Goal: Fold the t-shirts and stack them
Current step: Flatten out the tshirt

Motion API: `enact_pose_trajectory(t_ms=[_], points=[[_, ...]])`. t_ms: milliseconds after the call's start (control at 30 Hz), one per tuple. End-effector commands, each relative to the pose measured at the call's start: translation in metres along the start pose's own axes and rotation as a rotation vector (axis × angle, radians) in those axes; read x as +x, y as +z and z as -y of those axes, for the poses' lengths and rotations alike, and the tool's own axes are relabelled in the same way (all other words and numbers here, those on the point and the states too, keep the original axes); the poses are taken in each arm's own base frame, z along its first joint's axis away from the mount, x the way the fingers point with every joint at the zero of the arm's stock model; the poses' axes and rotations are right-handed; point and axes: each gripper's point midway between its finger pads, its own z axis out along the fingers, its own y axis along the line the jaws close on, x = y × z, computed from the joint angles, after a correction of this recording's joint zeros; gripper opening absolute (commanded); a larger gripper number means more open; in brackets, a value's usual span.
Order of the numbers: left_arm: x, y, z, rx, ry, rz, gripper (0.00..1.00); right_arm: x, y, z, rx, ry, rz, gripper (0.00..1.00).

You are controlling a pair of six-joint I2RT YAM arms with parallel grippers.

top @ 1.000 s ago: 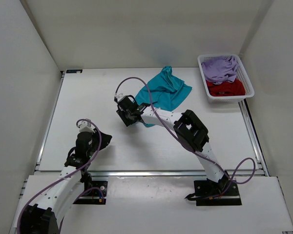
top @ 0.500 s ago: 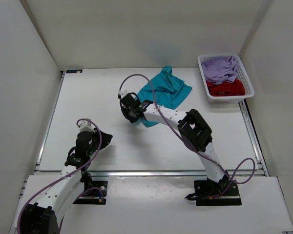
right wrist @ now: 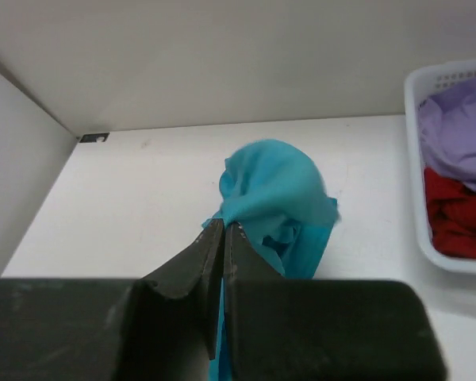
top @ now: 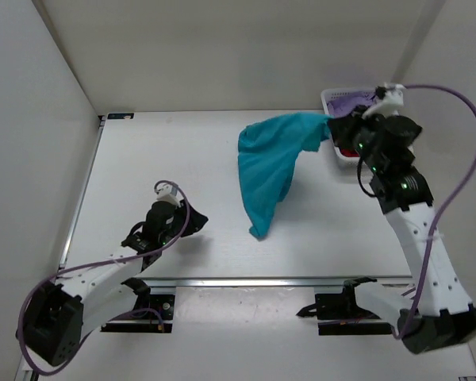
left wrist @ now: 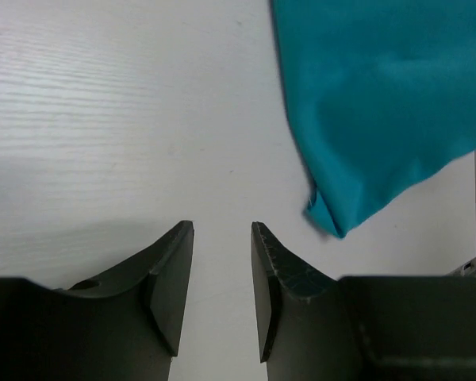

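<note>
The right gripper is clenched on a bunched edge of the teal soft cloth t-shirt, holding it up at about 2 o'clock on the white table. The shirt hangs in a crumpled drape towards the centre, its lower tip pointing to 6 o'clock (whether that tip touches the table I cannot tell). The left gripper sits low at 8 o'clock, jaws parted and empty, with the shirt's hanging corner at its 3 o'clock.

The light purple cloth t-shirt and the dark red cloth t-shirt lie rumpled in the white plastic mesh basket at the table's 2 o'clock corner.

By my judgement the task is barely begun: no shirt is folded, no stack exists, and the teal one has yet to be spread flat.
</note>
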Motion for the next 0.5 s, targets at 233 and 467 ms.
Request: enact_pose_trajectory(t_ms=[233, 467], points=[[0.043, 0.046, 0.065, 0.054, 0.137, -0.139, 0.54, 0.107, -0.035, 0.068, 0.060, 0.174, -0.197, 0.01], [0.058, 0.090, 0.083, 0.031, 0.166, -0.180, 0.59, 0.120, -0.030, 0.055, 0.012, 0.176, -0.223, 0.00]])
